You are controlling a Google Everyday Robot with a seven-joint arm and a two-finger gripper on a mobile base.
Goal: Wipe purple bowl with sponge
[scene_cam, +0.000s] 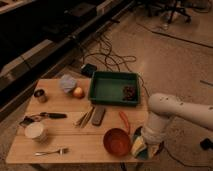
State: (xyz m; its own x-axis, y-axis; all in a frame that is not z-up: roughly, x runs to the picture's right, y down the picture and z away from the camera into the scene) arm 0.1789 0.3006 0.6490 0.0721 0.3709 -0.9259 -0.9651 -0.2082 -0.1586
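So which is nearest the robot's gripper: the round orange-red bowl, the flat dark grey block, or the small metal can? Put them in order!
The gripper is low over the front corner of the table, at the arm's end.
1. The round orange-red bowl: right beside it.
2. The flat dark grey block: mid-table.
3. The small metal can: the opposite, far corner.

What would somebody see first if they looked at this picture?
The big white robot arm reaching in from the right, with its gripper down at the table's front right corner by a dark purple bowl. Next come the orange-red bowl just left of it and the green tray at the back of the wooden table.
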